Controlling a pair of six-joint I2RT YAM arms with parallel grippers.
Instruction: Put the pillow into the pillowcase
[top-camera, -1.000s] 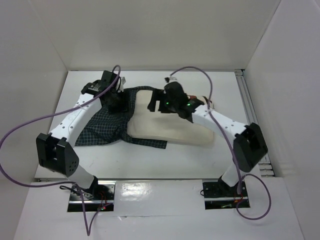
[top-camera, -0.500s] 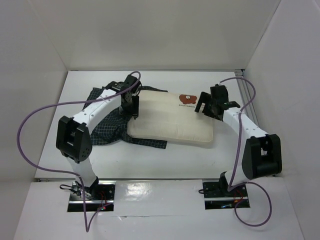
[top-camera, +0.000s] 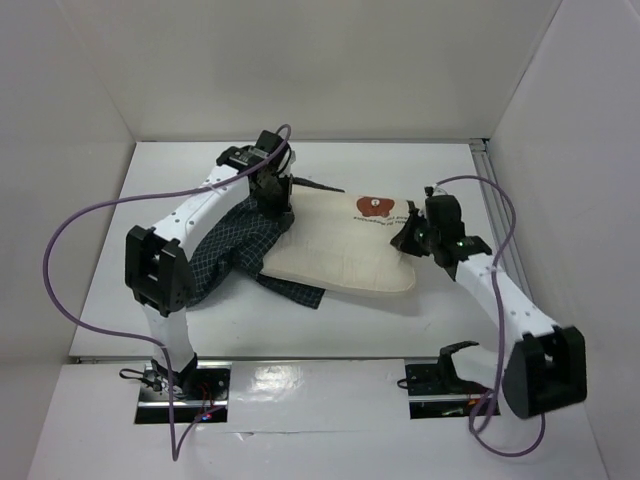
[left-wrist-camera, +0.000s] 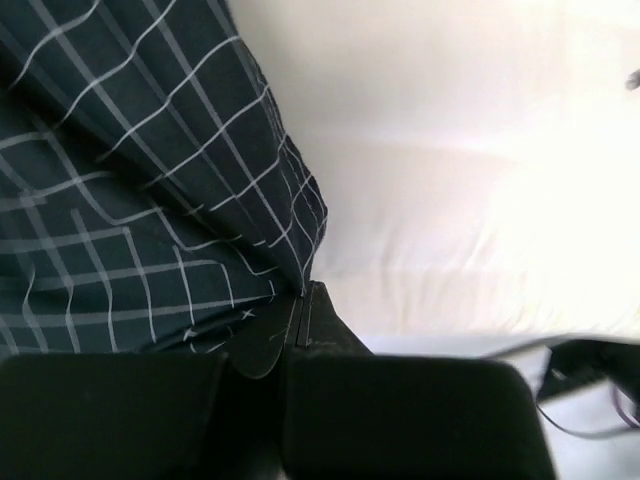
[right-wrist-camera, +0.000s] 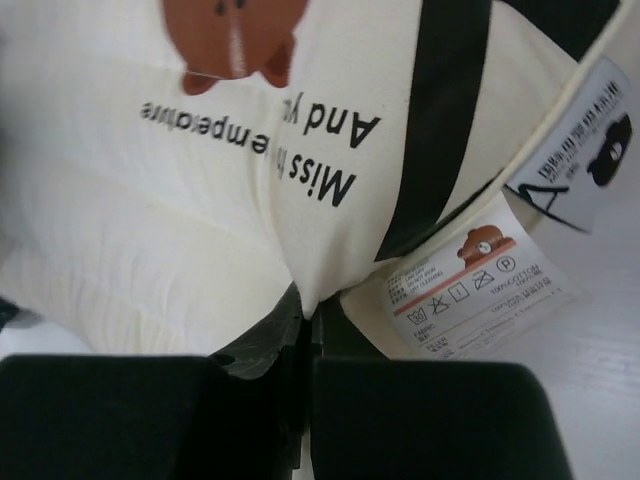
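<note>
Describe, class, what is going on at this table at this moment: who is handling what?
Two robot arms are working a pillow into a pillowcase on a white table. The left gripper is shut on the edge of the checked navy pillowcase at the pillow's left end. The right gripper is pinching the pillow's right end, close to the bear print. Most of the pillow lies outside the case.

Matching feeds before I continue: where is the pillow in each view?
Top external: pillow, centre-right of frame.
Left wrist: probably the washed-out pale mass right of the pillowcase.
Right wrist: fills the upper left.
Shared landmark: bear print, top and right wrist only.
</note>
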